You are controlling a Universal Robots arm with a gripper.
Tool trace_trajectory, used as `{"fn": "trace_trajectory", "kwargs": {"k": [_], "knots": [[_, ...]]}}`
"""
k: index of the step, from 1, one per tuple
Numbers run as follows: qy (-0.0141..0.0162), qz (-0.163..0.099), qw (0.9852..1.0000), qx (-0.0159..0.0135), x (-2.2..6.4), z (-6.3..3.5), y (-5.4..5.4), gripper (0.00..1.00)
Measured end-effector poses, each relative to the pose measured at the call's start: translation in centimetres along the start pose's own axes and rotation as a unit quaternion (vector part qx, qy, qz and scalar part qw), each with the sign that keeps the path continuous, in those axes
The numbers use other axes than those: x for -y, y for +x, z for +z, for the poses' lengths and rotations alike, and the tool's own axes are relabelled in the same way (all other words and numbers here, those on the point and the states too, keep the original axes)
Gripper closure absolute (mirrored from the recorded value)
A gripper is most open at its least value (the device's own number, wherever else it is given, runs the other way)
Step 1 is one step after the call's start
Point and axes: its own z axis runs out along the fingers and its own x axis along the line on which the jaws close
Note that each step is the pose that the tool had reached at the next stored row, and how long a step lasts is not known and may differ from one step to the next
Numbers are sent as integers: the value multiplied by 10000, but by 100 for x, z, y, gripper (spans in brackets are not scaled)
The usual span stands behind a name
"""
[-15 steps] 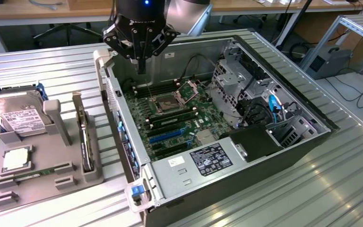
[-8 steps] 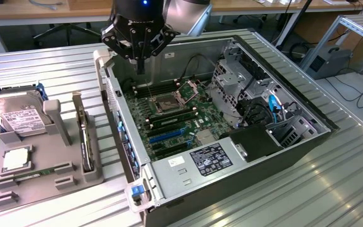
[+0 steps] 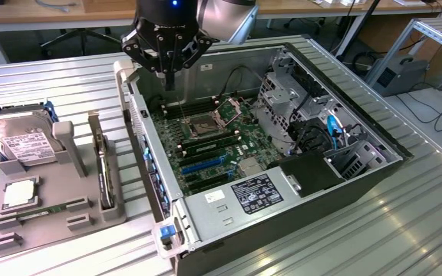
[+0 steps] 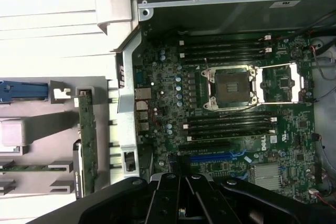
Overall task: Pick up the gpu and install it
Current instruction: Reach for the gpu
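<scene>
The gpu [image 3: 103, 168] stands on its edge in a slot of the grey holder [image 3: 48, 230], on the exterior view's left beside the open computer case [image 3: 282, 195]. In the wrist view the gpu [image 4: 87, 140] shows as a thin green-edged card next to the case wall. My gripper [image 3: 170, 77] hangs above the case's back left corner, over the motherboard [image 3: 221, 146], well apart from the card. Its fingers [image 4: 173, 195] are together with nothing between them. Blue and black expansion slots [image 4: 210, 157] lie on the board just beyond the fingertips.
A silver hard drive [image 3: 23, 144] with a white label, a processor [image 3: 20, 192] and a narrow memory stick [image 3: 41, 210] also sit in the holder. The case's side wall [image 3: 148, 155] stands between holder and motherboard. Drive cages and cables [image 3: 321, 132] fill the case's right side.
</scene>
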Motion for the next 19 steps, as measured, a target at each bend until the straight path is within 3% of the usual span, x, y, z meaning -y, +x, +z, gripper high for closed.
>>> {"fn": "trace_trajectory", "kwargs": {"k": [19], "knots": [[3,0,10000,0,4,-2,48,89]]}}
